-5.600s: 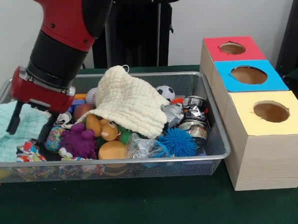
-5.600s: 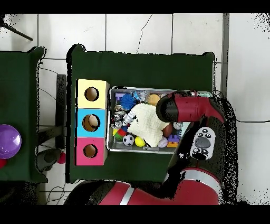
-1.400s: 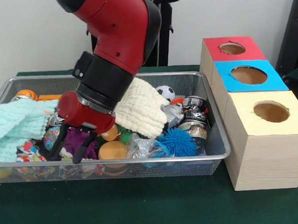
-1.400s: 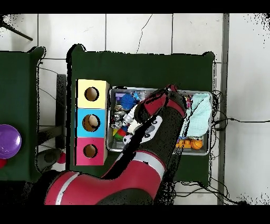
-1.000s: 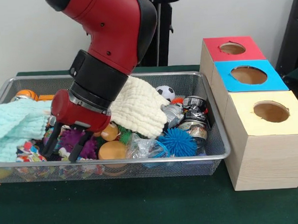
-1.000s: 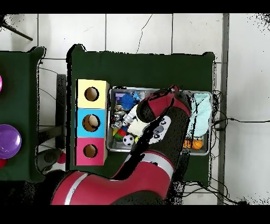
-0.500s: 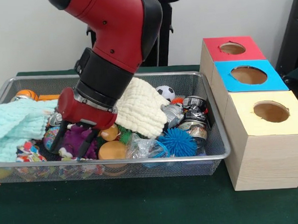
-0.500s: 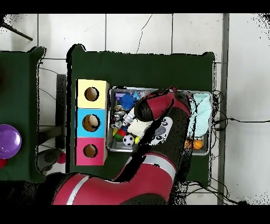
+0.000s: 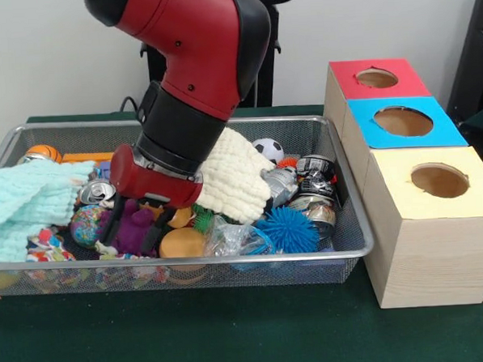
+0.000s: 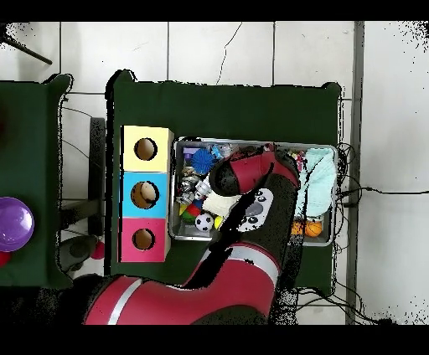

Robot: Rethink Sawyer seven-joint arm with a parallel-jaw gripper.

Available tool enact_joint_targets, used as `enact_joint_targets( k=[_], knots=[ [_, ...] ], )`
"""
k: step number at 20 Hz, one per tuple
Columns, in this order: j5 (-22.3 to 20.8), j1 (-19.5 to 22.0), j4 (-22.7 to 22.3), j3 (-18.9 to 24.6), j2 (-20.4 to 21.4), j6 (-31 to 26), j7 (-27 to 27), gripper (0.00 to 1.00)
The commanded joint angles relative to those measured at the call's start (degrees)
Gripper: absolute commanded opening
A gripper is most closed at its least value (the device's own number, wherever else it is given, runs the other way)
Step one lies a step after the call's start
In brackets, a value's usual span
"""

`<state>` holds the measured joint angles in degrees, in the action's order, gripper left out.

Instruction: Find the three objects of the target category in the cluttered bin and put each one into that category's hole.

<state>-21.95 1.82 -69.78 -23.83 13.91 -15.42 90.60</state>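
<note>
The wire-mesh bin (image 9: 181, 264) sits on the green table, also in the overhead view (image 10: 251, 141). My gripper (image 9: 131, 232) is open and low in the bin's front left part. Its two black fingers (image 9: 110, 227) stand either side of a purple knobbly toy (image 9: 134, 225). A small multicolour fabric scrap (image 9: 44, 245) lies at the bin's front left corner, left of the gripper. Other scraps are not clearly seen. The yellow-topped box's hole (image 9: 440, 180) is at the right, apart from the bin; it shows in the overhead view (image 10: 146, 149). There my arm hides the gripper.
A cream waffle cloth (image 9: 233, 177) lies mid-bin beside my arm, a mint cloth (image 9: 20, 205) at the left. Balls, crushed cans (image 9: 315, 185), a blue spiky ball (image 9: 288, 229) and an orange toy (image 9: 181, 243) crowd the bin. Blue-topped (image 9: 403, 121) and red-topped boxes (image 9: 376, 77) stand behind the yellow one.
My gripper has moved to the right in the front view, from the left of the purple toy to astride it, and stays open. The objects in the bin have not visibly moved.
</note>
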Motion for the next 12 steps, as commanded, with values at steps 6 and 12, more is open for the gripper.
enact_joint_targets(
  k=[6,12],
  knots=[
    [1.2,1.3,-2.1,6.5,-4.4,-0.9,7.3,1.0],
    [2.6,0.4,-1.3,4.7,-6.2,0.5,10.8,1.0]
  ],
)
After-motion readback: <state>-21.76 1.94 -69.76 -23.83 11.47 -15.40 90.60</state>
